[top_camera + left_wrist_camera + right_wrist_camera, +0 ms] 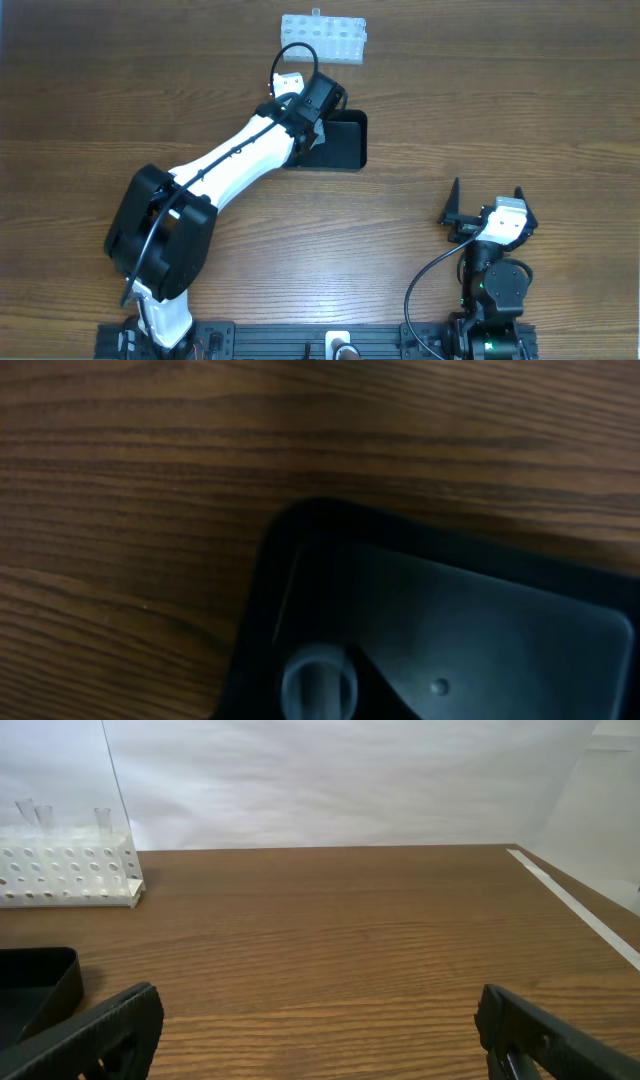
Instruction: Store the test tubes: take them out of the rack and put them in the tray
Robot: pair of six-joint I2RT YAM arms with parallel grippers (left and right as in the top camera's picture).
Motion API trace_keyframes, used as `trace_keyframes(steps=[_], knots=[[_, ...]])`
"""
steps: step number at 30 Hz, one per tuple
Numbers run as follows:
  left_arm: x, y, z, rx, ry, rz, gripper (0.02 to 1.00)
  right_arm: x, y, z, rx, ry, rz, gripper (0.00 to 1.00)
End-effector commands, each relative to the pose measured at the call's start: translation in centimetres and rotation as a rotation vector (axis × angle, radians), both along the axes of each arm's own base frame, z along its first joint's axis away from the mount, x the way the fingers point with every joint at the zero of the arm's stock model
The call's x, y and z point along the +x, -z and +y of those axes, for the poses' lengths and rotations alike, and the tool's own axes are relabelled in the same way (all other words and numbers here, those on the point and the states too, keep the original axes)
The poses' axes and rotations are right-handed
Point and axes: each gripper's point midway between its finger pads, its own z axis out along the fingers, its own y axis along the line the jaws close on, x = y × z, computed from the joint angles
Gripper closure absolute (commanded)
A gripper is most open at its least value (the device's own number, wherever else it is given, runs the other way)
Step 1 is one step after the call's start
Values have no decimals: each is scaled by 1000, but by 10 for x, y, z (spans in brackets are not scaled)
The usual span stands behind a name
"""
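No text, label, number or sign can be read on anything here

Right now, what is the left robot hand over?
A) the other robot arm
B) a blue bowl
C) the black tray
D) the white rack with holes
C: the left gripper is at the black tray in the top view, and its wrist view looks down into that tray, with a test tube seen end-on near the tray's corner.

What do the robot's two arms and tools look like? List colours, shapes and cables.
The left arm has a white link between black joints, with a black cable along it. The right arm is black with a white wrist block; its tool has two pointed fingers.
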Motion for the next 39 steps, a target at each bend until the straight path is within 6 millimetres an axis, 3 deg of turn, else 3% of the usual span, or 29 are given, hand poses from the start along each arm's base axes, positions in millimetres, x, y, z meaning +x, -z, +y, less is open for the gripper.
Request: trace_keyframes(steps=[1, 6, 9, 14, 16, 18, 22, 27, 39], knots=[[4, 12, 11, 39, -17, 13, 746, -1, 1, -3, -5, 16, -3, 9], [15, 0, 15, 67, -38, -48, 601, -1, 1, -3, -5, 16, -3, 9], [35, -40, 12, 87, -20, -159, 544, -1, 1, -3, -5, 16, -3, 7], [79, -133, -5, 61, 70, -377, 476, -1, 1, -3, -5, 16, -3, 9], [95, -157, -9, 61, 108, -451, 459, -1, 1, -3, -5, 16, -3, 9], [107, -169, -11, 59, 146, -503, 435, -1, 1, -3, -5, 16, -3, 7], [129, -163, -6, 56, 181, -530, 406, -1, 1, -3, -5, 16, -3, 7], [154, -134, -3, 20, 253, -517, 389, -1, 1, -3, -5, 16, -3, 7], [194, -85, -25, -19, 415, -530, 364, -1, 1, -3, -5, 16, -3, 7]])
